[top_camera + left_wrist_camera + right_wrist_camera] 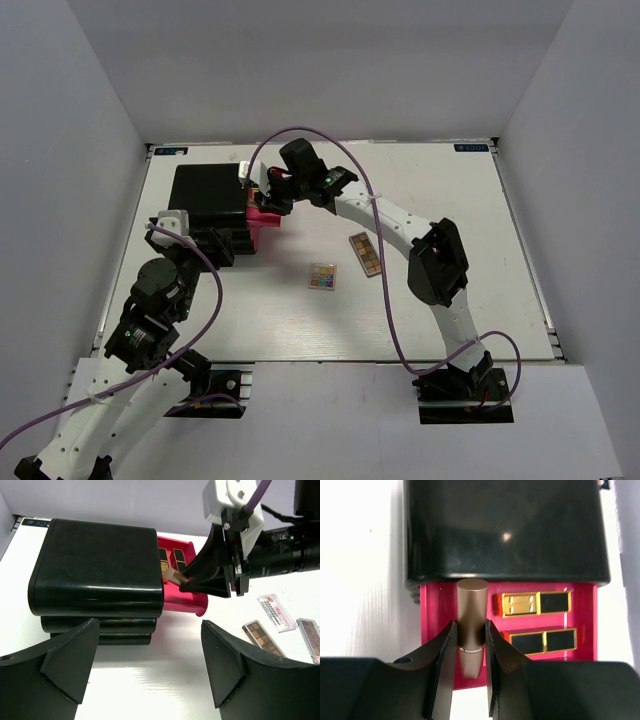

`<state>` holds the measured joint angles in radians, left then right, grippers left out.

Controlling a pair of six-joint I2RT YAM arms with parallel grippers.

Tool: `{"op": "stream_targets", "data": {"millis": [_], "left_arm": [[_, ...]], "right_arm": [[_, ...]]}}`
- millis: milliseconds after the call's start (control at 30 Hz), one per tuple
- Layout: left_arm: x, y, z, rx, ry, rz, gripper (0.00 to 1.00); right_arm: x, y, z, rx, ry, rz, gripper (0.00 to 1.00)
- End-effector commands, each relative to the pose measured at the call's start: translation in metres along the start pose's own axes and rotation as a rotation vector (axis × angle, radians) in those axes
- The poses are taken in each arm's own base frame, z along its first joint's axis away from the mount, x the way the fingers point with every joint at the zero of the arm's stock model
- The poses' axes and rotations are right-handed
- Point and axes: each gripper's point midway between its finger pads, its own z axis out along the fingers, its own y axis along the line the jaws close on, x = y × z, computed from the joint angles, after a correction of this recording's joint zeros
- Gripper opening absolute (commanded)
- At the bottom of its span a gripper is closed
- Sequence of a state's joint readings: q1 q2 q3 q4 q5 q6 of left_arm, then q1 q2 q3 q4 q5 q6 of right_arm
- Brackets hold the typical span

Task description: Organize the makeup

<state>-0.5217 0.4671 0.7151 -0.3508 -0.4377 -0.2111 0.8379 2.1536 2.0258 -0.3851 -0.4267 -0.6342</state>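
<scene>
multicoloured square palette [322,277]: flat on the white table [470,290], nearest of the makeup to the arm bases, touching nothing

long brown eyeshadow palette [366,255]: flat on the table, set on a slant, near the square palette, beyond it and to its right

pinkish flat case [276,612]: pale-framed, flat on the table to the right of the drawer and clear of it, seen from the left wrist

left gripper [150,630]: fingers spread wide with nothing between them, high over the table before the stacked tiers of the box

pink drawer [190,604]: pulled out of the box and open

right gripper [471,627]: over the drawer, fingers drawn in narrow and clamped on the tube

rose-gold tube [472,597]: pinched on both sides by the right fingers, over the left part of the drawer as the right wrist sees it, its free end pointing toward the box. Whether it touches the drawer floor cannot be told

gold-and-black lipstick [535,603]: lying in the drawer, right of the tube and apart from it

black gold-trimmed lipstick [542,641]: lying in the drawer, parallel to the first

black box [208,188]: large, glossy, round-cornered, far left of the table, inner end of the drawer beneath its top
</scene>
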Motion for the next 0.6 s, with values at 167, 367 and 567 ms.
{"op": "stream_targets", "data": {"millis": [167,367,567], "left_arm": [[-0.004,0.003,-0.002,-0.013,-0.018,-0.014,0.92],[-0.004,0.003,-0.002,-0.013,-0.017,-0.015,0.92],[-0.005,0.004,-0.003,-0.018,-0.021,-0.018,0.92]], "right_arm": [[-0.011,-0.010,-0.009,0.045,-0.020,-0.041,0.08],[-0.007,-0.013,-0.012,0.066,-0.004,-0.041,0.14],[-0.004,-0.010,-0.011,0.067,0.003,-0.033,0.38]]}}
